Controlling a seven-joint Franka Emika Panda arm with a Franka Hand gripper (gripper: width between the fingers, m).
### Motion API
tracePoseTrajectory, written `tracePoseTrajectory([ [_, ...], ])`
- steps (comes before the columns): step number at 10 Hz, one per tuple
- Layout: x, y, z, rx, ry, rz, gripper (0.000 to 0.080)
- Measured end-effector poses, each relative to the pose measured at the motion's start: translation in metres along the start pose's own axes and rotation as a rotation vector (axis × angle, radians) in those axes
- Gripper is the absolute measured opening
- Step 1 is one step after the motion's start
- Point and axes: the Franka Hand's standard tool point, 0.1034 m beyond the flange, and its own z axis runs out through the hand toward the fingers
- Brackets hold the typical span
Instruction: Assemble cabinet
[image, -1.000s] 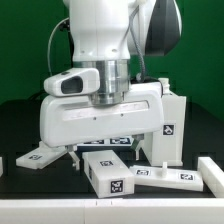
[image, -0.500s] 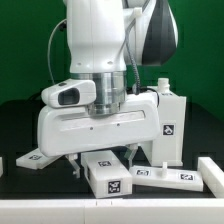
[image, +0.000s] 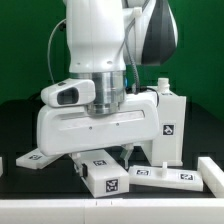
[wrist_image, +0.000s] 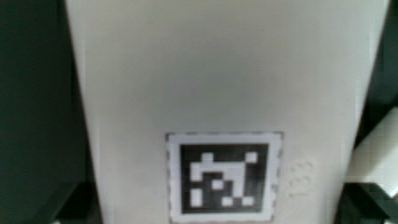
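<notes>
One cabinet panel (image: 105, 172) lies flat, lengthwise between the jaws; they clamp it.

Cabinet parts (image: 108, 177) look like smooth white plastic, kinda matt, with flat black-and-white printed tags (wrist_image: 226, 172). Arm (image: 98, 40) shell is glossier white plastic. Bench (image: 45, 185) is dull matt black.

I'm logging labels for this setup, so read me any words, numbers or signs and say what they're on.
No words or numbers are readable.
Only black-and-white square tags, patterns not text: on the cabinet panel in the wrist view, and on the upright box piece and the low block.
</notes>
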Motion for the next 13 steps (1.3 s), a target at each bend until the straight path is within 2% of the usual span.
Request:
tracePoseTrajectory([
  [2,-0.027,-0.005,-0.023,0.003,-0.011,0.045,0.0555],
  [3,-0.036,-0.009,-0.025,0.004,-0.017,0.051,0.0556],
  [9,-0.038,-0.012,-0.024,0.002,-0.017,0.088,0.0557],
  [10,-0.037,-0.006,-0.022,0.007,-0.027,0.039,0.0557],
  [12,-0.015,0.02,-0.018,0.017,-0.031,-0.037,0.0557],
  [13,-0.006,0.026,-0.015,0.022,-0.032,-0.074,0.0557],
])
